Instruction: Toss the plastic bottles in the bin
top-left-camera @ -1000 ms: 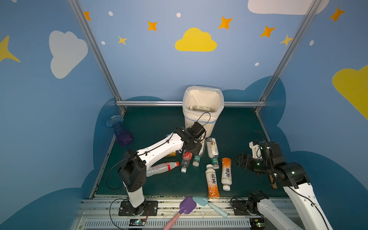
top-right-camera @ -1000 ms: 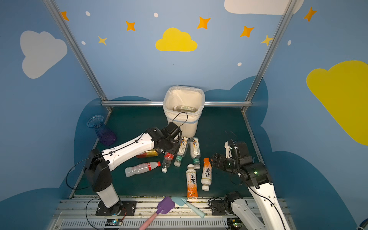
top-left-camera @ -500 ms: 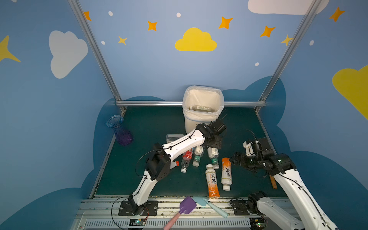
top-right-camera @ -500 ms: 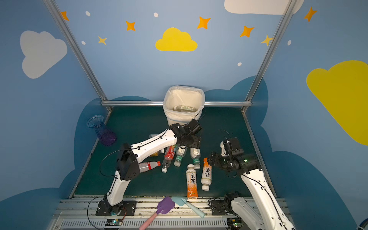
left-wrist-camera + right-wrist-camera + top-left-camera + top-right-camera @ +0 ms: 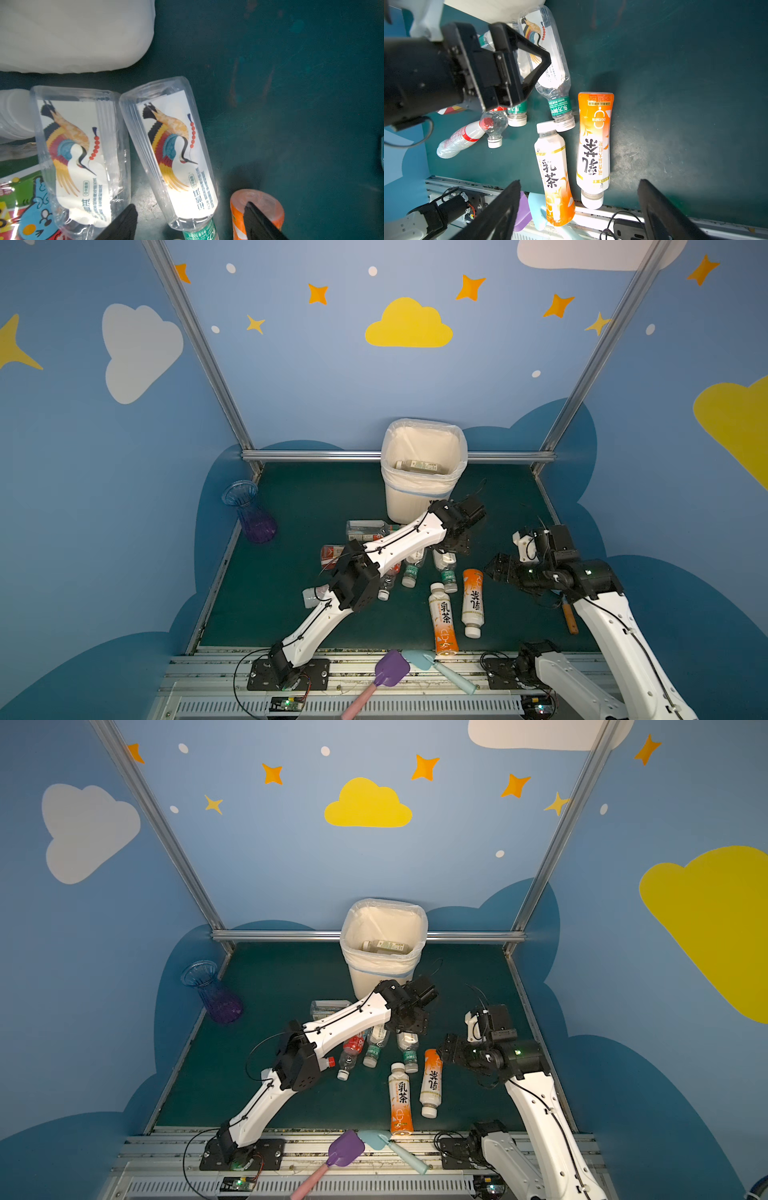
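Observation:
The bin (image 5: pixel 424 493) stands at the back of the green mat with one bottle (image 5: pixel 417 465) lying inside. In front of it lie several plastic bottles: two clear crane-label ones (image 5: pixel 176 145) (image 5: pixel 79 149) and two orange-and-white tea bottles (image 5: pixel 593 143) (image 5: pixel 554 172). My left gripper (image 5: pixel 191 220) hangs open just above the right-hand crane bottle's neck; one finger overlaps an orange bottle's base (image 5: pixel 257 199). In both top views it sits just in front of the bin (image 5: pixel 382 973). My right gripper (image 5: pixel 579 199) is open above the tea bottles' front ends, holding nothing.
A blue-purple vase (image 5: pixel 251 512) stands at the mat's left edge. A purple shovel (image 5: pixel 390 668) and a light-blue shovel (image 5: pixel 436 666) lie on the front metal rail. A brown-handled tool (image 5: pixel 569 616) lies by the right arm. More bottles (image 5: pixel 365 529) lie under the left arm.
My left arm has moved a little to the right in front of the bin. The right gripper has edged left toward the tea bottles.

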Available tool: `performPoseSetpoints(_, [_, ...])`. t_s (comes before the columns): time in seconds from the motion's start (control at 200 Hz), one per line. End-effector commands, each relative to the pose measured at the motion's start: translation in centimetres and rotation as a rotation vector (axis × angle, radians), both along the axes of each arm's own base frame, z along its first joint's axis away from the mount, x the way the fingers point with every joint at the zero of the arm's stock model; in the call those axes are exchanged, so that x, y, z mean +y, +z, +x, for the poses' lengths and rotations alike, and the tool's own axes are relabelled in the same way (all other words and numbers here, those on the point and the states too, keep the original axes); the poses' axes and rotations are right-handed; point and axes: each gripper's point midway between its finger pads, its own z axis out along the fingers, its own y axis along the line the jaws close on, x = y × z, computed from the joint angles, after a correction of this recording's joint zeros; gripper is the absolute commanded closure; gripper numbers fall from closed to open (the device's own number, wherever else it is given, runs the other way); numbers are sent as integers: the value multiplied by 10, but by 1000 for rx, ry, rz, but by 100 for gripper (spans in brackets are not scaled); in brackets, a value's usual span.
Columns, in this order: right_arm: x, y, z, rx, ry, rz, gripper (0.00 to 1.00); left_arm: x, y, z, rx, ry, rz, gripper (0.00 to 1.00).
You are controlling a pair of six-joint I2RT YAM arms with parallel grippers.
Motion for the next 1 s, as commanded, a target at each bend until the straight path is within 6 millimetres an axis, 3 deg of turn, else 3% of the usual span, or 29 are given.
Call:
performPoseSetpoints(0.0, [4, 11, 1, -19, 36, 22, 11, 3, -9, 4, 8, 16, 30, 20])
performPoseSetpoints(0.3, [6, 12, 4, -14, 53, 41, 11, 2, -35, 18, 22, 29, 55, 23])
performPoseSetpoints(0.791, [3, 14, 7, -18, 38, 34, 11, 0, -52, 19, 58, -74, 56, 49])
performPoseSetpoints(0.876, [2, 15, 6, -24, 31, 31, 11, -5, -46, 17, 53, -103, 44, 50])
performPoseSetpoints(0.996, [-1, 18, 5, -36, 15, 28, 11, -15, -20, 12, 6, -161, 9, 51])
